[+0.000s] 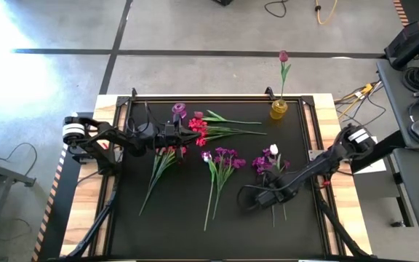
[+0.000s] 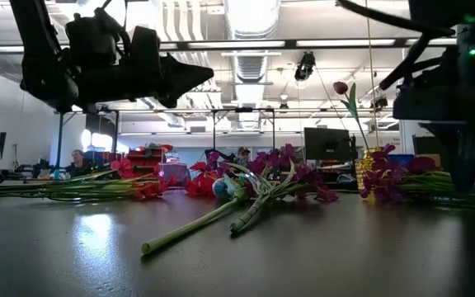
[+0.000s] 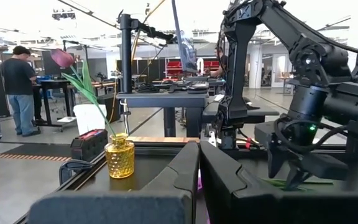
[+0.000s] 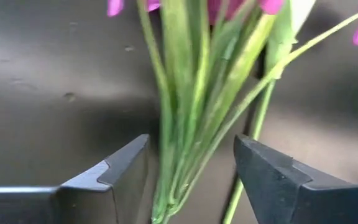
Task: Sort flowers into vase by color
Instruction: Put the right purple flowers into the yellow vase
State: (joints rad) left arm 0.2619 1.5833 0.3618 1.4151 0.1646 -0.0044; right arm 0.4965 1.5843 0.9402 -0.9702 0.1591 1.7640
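Several bunches of flowers lie flat on the black mat: red blooms (image 1: pixel 198 131), a green-stemmed bunch (image 1: pixel 158 169), purple blooms (image 1: pixel 224 156), and a purple bunch with a white bud (image 1: pixel 271 160). A dark pink tulip (image 1: pixel 283 56) stands in the yellow vase (image 1: pixel 278 109). A purple vase (image 1: pixel 178 110) stands near the far edge. My right gripper (image 4: pixel 191 177) is open and points down, with a finger (image 4: pixel 126 171) on either side of the purple-and-white bunch's stems (image 4: pixel 194 124). My left gripper (image 3: pixel 199 180) is shut, raised above the mat (image 2: pixel 180 78), beside the red blooms.
The mat sits inside a black frame (image 1: pixel 217 97) on a wooden table. Bare mat shows along the near edge (image 1: pixel 173 233). The right arm (image 3: pixel 309 106) shows across the table in the left wrist view. A person (image 3: pixel 20 87) stands in the room beyond.
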